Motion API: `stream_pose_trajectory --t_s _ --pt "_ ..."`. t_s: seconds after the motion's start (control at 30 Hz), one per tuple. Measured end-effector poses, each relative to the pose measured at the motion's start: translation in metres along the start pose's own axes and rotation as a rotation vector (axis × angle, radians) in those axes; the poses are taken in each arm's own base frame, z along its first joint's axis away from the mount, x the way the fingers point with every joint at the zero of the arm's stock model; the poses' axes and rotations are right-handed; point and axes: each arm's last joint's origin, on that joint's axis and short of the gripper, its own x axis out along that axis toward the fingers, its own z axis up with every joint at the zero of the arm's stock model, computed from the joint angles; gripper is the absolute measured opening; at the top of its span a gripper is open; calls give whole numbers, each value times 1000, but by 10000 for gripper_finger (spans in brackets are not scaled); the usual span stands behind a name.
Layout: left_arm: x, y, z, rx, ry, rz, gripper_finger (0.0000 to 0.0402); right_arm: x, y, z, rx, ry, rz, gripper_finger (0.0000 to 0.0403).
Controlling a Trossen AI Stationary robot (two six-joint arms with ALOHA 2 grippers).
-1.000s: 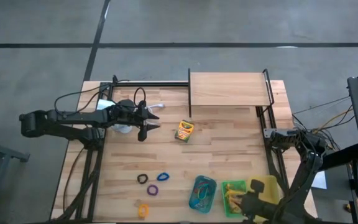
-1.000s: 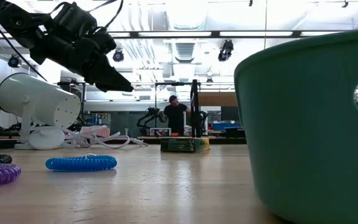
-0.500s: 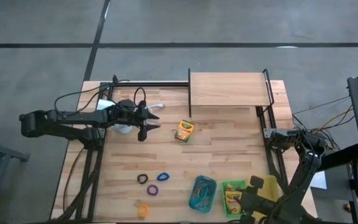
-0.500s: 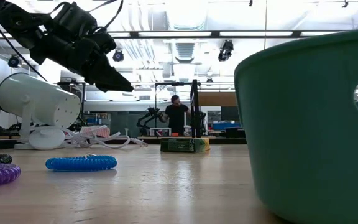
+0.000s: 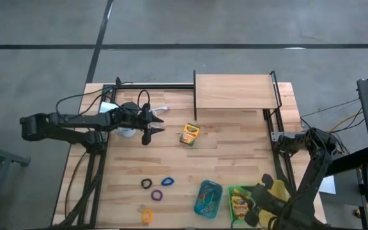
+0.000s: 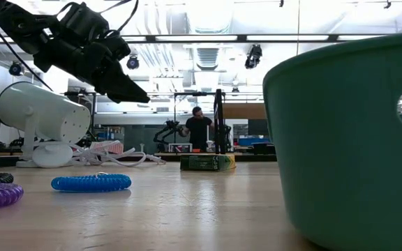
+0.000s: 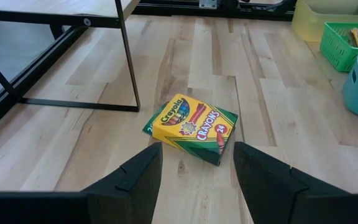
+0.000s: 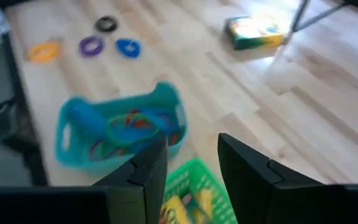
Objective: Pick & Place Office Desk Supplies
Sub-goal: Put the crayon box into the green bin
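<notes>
The crayon box (image 5: 189, 133) lies flat on the bench (image 5: 235, 160), just in front of the raised wooden shelf (image 5: 235, 91) near its left leg, face up, its long axis tilted a little off the bench's depth. The left wrist view reads its printed lid (image 7: 191, 127); the low view catches only its dark side edge (image 6: 208, 162). The left gripper (image 5: 153, 130) hovers left of the box, tips toward it, jaws parted and empty, framing it in the wrist view (image 7: 197, 163). Nearer the front edge from the box sit the black loop (image 5: 146, 184), blue loop (image 5: 167, 181), purple loop (image 5: 157, 195) and orange loop (image 5: 147, 215). Right of those, the teal tray (image 5: 207, 198) holds tangled loops, seen from the right wrist (image 8: 120, 130) and the high view. Next comes the green tray (image 5: 237, 203) with a second crayon box (image 5: 239, 205), then the yellow tray (image 5: 278, 189). The right gripper (image 8: 188, 163) hangs above the green tray, jaws apart, holding nothing. The white lamp (image 6: 40, 118) stands behind the left gripper.
</notes>
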Motion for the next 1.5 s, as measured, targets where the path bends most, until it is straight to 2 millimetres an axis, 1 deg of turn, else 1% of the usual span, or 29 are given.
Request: stream_pose_trajectory --t_s 0.1,0.23,0.4,0.5,0.57,0.67,0.8,0.87,0.97,1.1,1.3,1.37,1.5 --pt "0 0 0 0 1 -1 203 7 -6 11 36 -9 -53 132" --pt "0 0 0 0 2 -1 203 20 -10 28 17 -11 -109 130" --pt "0 0 0 0 3 -1 203 36 -18 55 18 -7 -163 136" --pt "0 0 -1 -1 5 -1 203 42 -26 73 7 -3 -183 139" --pt "0 0 -1 -2 7 -1 203 43 -33 85 -3 -3 -189 138" --pt "0 0 -1 -1 7 -1 203 51 -42 100 -25 -27 -196 132" --pt "0 0 -1 -2 8 -1 203 70 -55 117 -24 -37 -159 124" --pt "0 0 -1 -2 8 -1 203 83 -62 123 -26 -28 -119 121" --pt "0 0 -1 -3 15 -2 203 103 -76 130 -29 -25 -33 118" --pt "0 0 -2 -5 22 -3 203 132 -101 135 -46 -66 94 120" --pt "0 0 -2 -5 24 -3 203 178 -133 133 -43 -228 249 126" --pt "0 0 -2 -5 24 -3 203 193 -139 130 -51 -276 276 124" --pt "0 0 -2 -5 23 -3 203 216 -148 126 -125 -318 231 116"
